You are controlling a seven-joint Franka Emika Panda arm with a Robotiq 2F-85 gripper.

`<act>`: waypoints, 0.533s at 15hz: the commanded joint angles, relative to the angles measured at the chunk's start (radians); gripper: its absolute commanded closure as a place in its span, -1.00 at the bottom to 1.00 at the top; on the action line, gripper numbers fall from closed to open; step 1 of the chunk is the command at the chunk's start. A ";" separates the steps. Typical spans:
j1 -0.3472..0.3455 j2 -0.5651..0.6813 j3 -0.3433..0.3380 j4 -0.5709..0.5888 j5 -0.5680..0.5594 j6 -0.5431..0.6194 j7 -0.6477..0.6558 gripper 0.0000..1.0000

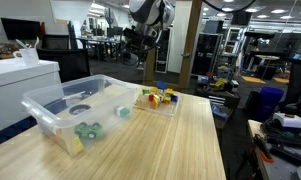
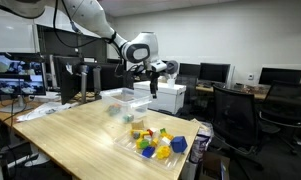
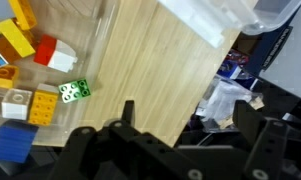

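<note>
Half of block tray [image 3: 78, 30] cropped; gripper [image 3: 185, 125] dark, blurred, jaws apart.

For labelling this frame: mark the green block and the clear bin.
green block [image 3: 75, 90], wrist view, on its studded top.
clear bin [image 1: 51, 123], in an exterior view, on its near side wall.

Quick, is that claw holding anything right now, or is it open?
Claw: open, holding nothing.
</note>
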 commanded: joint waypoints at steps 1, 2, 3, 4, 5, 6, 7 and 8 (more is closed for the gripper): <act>0.056 -0.067 0.031 -0.002 -0.076 0.009 -0.056 -1.00; 0.097 -0.081 0.060 0.014 -0.099 -0.003 -0.066 -1.00; 0.099 -0.082 0.079 0.015 -0.100 0.001 -0.102 -1.00; 0.117 -0.080 0.115 0.023 -0.094 -0.007 -0.145 -1.00; 0.123 -0.074 0.134 0.029 -0.087 -0.015 -0.182 -1.00; 0.126 -0.066 0.156 0.032 -0.082 -0.027 -0.232 -1.00; 0.132 -0.053 0.168 0.036 -0.089 -0.052 -0.270 -1.00; 0.132 -0.045 0.166 0.030 -0.101 -0.076 -0.298 -1.00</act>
